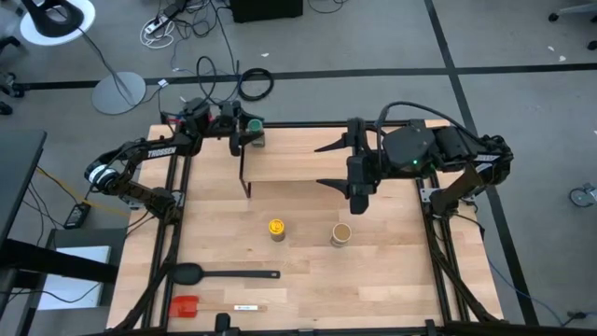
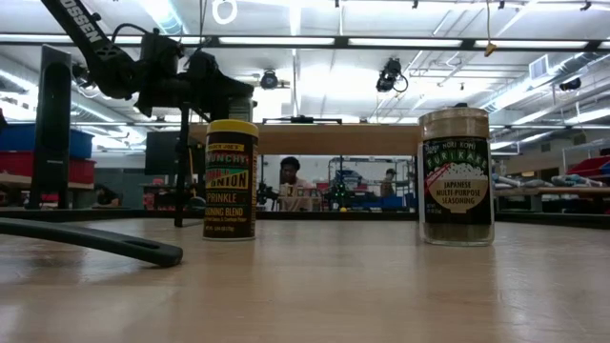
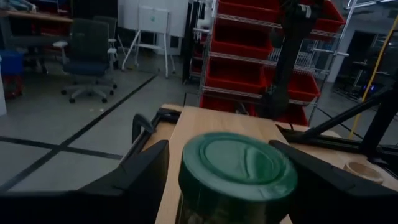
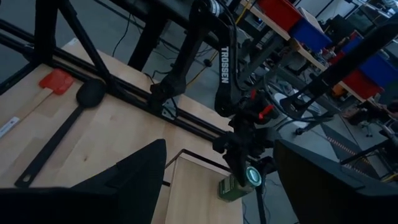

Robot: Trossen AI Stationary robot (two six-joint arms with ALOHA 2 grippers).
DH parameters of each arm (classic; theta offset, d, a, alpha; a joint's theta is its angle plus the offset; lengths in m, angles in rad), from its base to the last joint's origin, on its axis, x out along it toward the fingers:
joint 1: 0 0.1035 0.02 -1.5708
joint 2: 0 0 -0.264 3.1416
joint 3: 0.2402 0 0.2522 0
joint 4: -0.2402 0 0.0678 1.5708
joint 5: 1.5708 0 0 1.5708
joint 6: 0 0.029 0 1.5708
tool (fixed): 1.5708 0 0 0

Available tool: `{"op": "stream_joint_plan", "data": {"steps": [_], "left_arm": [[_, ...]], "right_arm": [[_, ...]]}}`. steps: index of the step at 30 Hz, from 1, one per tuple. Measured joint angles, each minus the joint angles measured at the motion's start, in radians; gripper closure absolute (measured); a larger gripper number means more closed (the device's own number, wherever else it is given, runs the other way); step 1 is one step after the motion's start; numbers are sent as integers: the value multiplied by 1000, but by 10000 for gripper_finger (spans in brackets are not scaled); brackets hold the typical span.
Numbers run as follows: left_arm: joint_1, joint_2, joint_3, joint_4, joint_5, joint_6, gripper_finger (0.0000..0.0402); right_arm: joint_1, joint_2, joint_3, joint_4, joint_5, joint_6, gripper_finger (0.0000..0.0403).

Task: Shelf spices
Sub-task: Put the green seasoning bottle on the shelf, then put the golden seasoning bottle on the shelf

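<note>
Carefully now, the left gripper [image 1: 250,131], its fingers either side of the green-lidded jar [image 3: 236,169] at the shelf's [image 1: 298,163] far left corner, should leave it upright when moving off, while the right gripper [image 1: 358,201] waits spread apart above the front edge

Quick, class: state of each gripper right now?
Left gripper: fingers either side of the green-lidded jar at the shelf corner; grip cannot be told.
Right gripper: open, empty, over the shelf.
</note>
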Motion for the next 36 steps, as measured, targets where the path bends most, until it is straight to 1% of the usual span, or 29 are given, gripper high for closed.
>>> {"op": "stream_joint_plan", "data": {"steps": [10,19,24,28,31,34,36], "left_arm": [[0,0,1,55,-9,-36,126],[1,0,3,217,-15,-139,126],[1,-5,3,319,-11,-221,126],[1,-48,28,329,33,-271,131],[-11,-95,61,328,73,-312,143],[-39,-157,87,321,111,-318,153],[-66,-197,102,282,117,-301,155]], "right_arm": [[0,0,0,-2,0,1,109],[0,0,0,-4,0,2,109],[1,0,0,-6,0,1,109],[1,0,0,-7,0,-4,109],[1,0,0,-6,1,-12,109],[-2,0,0,-7,2,-18,109],[-4,0,0,-7,2,-19,109]]}}
